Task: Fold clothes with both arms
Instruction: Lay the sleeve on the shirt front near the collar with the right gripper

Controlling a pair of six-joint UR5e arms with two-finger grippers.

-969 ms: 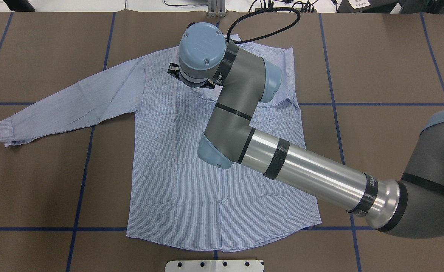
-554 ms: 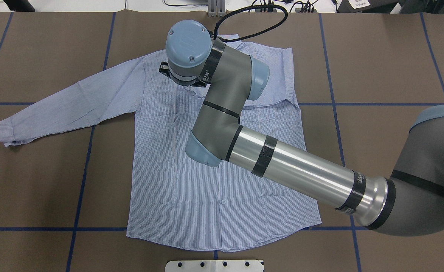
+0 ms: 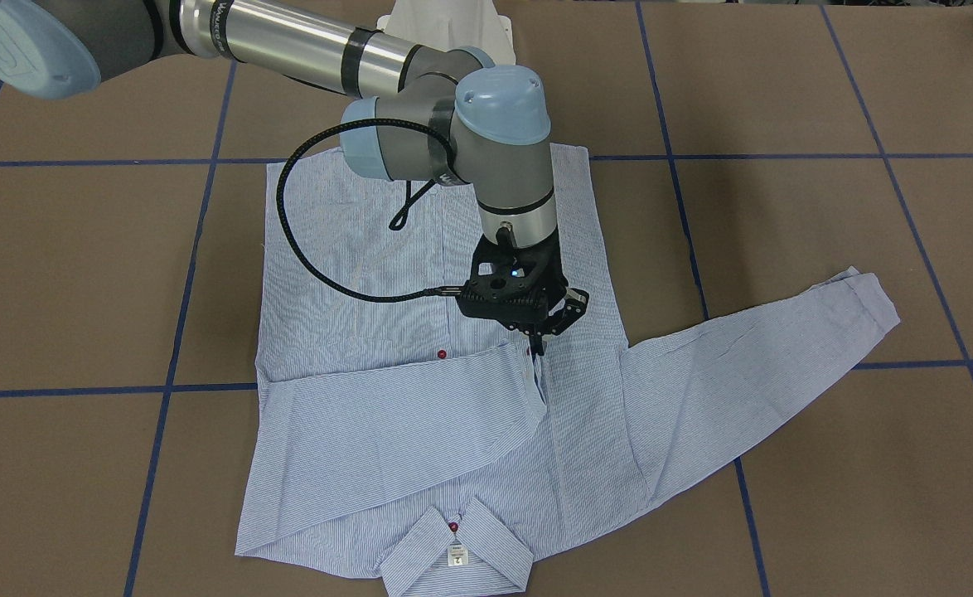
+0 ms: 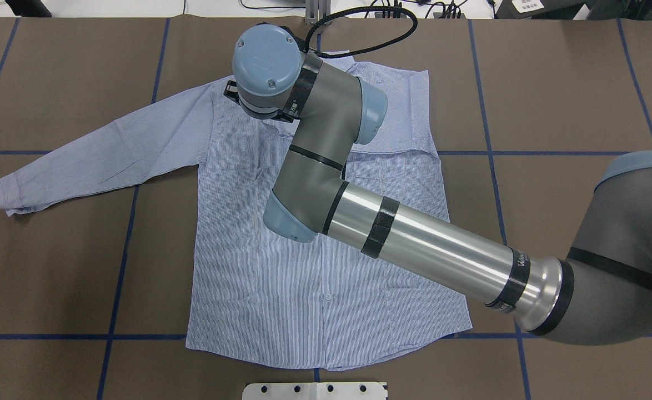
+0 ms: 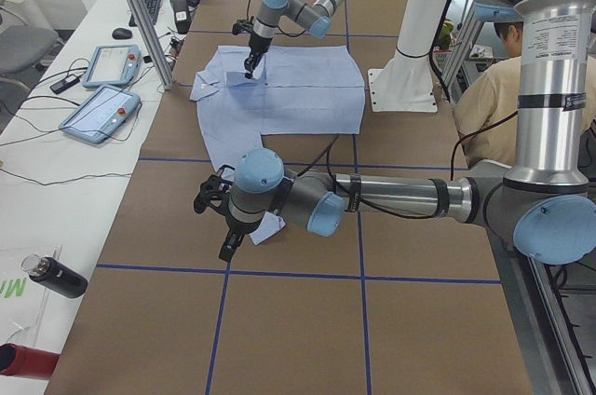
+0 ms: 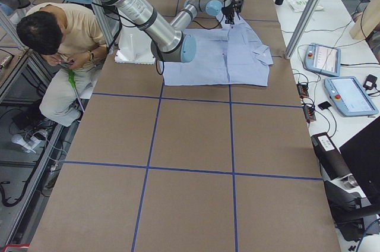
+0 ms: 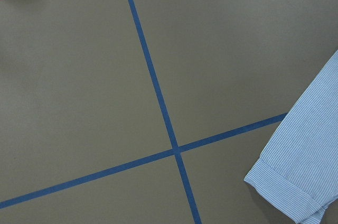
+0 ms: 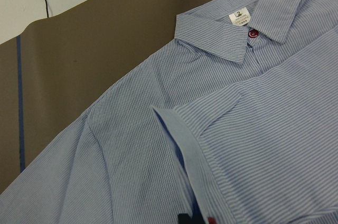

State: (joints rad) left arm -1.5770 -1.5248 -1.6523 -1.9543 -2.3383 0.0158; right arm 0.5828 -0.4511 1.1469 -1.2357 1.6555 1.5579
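Shirt (image 3: 420, 431) lies face up on the table (image 3: 785, 124), collar away from the robot. Right gripper (image 3: 539, 342) is narrow, apparently pinching the cuff of the sleeve folded across the chest; my reading: to lay it flat. The front view shows this pinch, the overhead hides it under the wrist. Left gripper (image 5: 228, 246) hovers by the spread sleeve's cuff (image 7: 296, 182) (side view only, cannot tell its state)

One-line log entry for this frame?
task: fold shirt | right gripper: shut on right sleeve, cuff across chest | left sleeve: spread flat | left gripper: by left sleeve end, state unclear
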